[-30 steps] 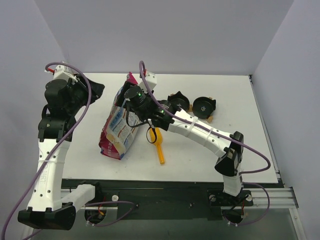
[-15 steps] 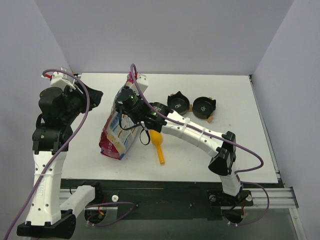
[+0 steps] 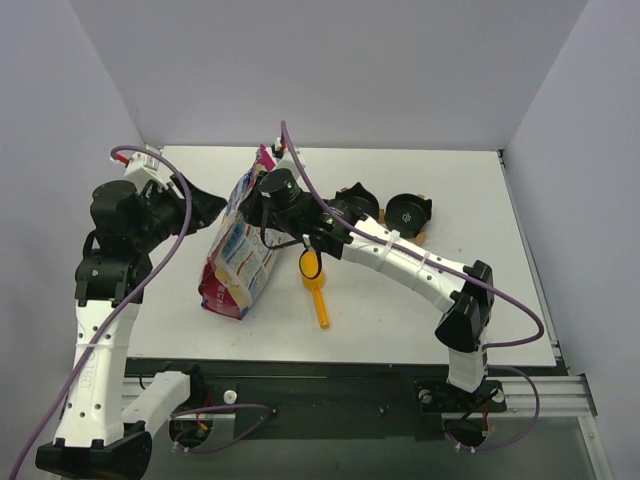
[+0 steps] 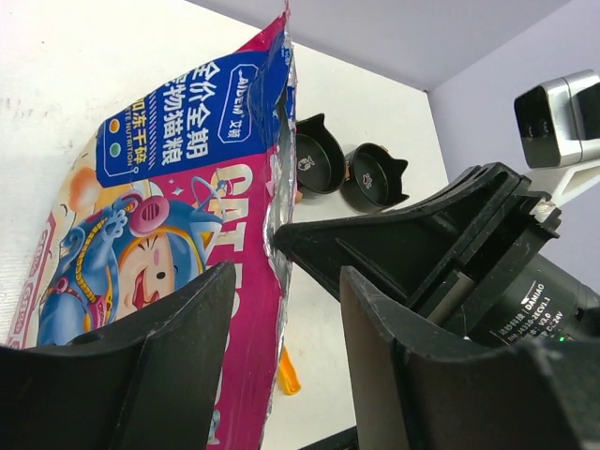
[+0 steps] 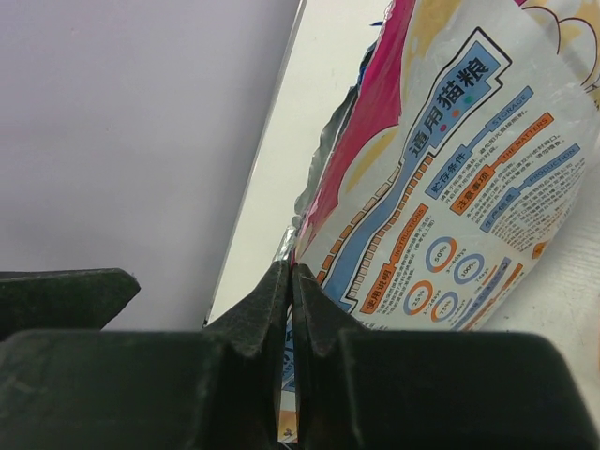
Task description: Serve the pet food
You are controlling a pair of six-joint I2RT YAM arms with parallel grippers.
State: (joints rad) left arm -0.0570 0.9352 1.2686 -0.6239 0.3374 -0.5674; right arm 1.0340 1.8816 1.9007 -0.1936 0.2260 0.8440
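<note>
Desk [image 3: 468,230]: white, walled on three sides, carrying every item below. Pet food bag [image 3: 240,260]: glossy, magenta-edged, standing tilted on the left-centre of the desk, with its printed back toward the right arm and its cartoon front toward the left arm. No kibble showed, so it was judged to be inside the bag. Right tool [image 5: 291,281]: fingers pressed together on the bag's upper edge, with a sliver of foil caught between them. This grip was judged to hold the bag upright and steady its mouth for opening. Left tool [image 4: 286,277]: fingers spread, with the bag's torn magenta edge lying in the gap between them but not yet gripped. It was probably placed to take the opposite lip so the mouth could be pulled apart. Scoop [image 3: 315,285]: yellow-orange, flat on the desk just right of the bag, its handle toward the near edge, untouched. Bowls [image 3: 408,213]: two, black, ear-rimmed, side by side behind the right arm and well apart from the bag; no food could be seen in them. Changes from a second earlier: the right tool's fingers had been apart and had since closed on the edge. The left arm had shifted a little closer to the bag's top, spreading wider. The scoop and bowls had not moved.
</note>
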